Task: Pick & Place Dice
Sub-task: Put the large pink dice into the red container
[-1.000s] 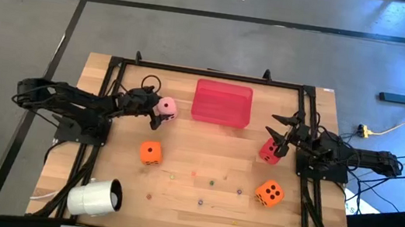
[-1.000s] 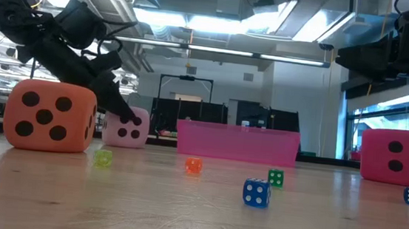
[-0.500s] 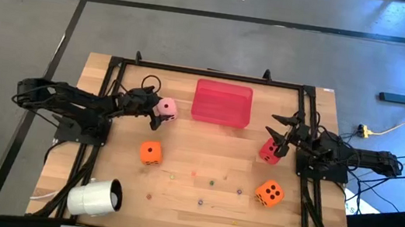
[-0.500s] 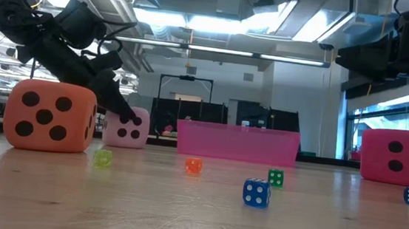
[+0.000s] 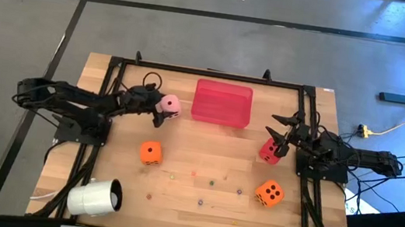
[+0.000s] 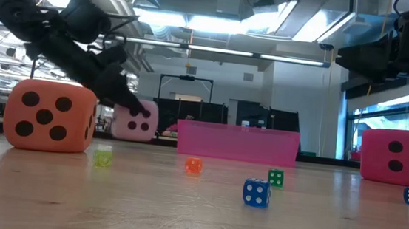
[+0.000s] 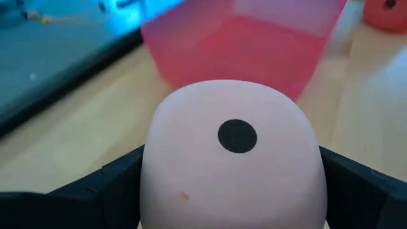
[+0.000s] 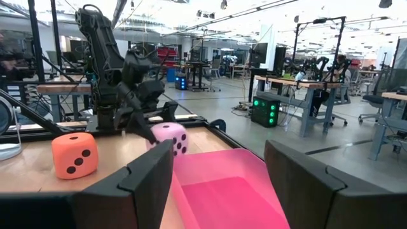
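Pale pink die (image 5: 168,105): clamped between the fingers of the left gripper (image 5: 159,105) and carried clear of the counter (image 5: 203,165) in the low view, just beside the left edge of the red tray (image 5: 223,103). Red die (image 5: 270,150): set on the counter beneath the right gripper (image 5: 281,136), whose fingers are held apart with nothing between them. Two orange dice: one (image 5: 150,152) is placed left of centre, the other (image 5: 269,192) near the right front, well apart.
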Action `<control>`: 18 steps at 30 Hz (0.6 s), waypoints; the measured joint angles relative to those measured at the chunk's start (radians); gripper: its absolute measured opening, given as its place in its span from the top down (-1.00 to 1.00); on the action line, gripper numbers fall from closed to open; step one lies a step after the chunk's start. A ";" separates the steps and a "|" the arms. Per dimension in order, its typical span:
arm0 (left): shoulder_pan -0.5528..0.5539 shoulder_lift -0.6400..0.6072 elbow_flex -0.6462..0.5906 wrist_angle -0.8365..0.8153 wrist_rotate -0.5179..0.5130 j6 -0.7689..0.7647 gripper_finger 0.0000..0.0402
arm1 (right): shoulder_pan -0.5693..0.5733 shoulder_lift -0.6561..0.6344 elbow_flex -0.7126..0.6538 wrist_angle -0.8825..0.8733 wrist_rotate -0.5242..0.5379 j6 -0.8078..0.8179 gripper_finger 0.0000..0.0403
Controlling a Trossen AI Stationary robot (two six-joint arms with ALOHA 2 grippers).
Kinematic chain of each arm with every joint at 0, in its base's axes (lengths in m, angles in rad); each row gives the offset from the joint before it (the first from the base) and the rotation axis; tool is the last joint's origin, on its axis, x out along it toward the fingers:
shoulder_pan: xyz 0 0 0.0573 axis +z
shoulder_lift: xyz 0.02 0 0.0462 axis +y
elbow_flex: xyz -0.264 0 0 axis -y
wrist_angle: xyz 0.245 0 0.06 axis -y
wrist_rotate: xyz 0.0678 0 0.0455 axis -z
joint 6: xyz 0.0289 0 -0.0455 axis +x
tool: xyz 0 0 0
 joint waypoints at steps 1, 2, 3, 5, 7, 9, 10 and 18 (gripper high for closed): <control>-0.001 0.000 0.015 0.001 -0.001 0.016 -0.79 | 0.000 0.000 0.000 0.000 0.000 0.004 -0.23; -0.002 0.000 0.031 0.000 -0.001 0.033 -0.79 | 0.000 0.000 0.000 0.000 0.000 0.014 -0.23; -0.002 0.000 0.049 -0.005 -0.001 0.052 -0.79 | 0.000 0.000 0.000 0.000 -0.001 0.021 -0.23; -0.008 0.000 0.089 -0.034 -0.009 0.090 -0.79 | 0.000 0.000 0.000 -0.001 -0.002 0.024 -0.23; -0.017 0.000 0.141 -0.096 -0.048 0.123 -0.79 | 0.000 0.000 0.000 -0.009 -0.002 0.030 -0.23; -0.029 0.000 0.201 -0.181 -0.095 0.146 -0.79 | 0.000 0.000 0.000 -0.027 -0.002 0.048 -0.23; -0.036 0.000 0.233 -0.229 -0.115 0.156 -0.79 | 0.000 0.000 0.000 -0.036 -0.002 0.052 -0.23; -0.059 0.000 0.420 -0.328 -0.043 0.186 -0.79 | 0.000 0.000 0.000 -0.066 -0.001 0.075 -0.23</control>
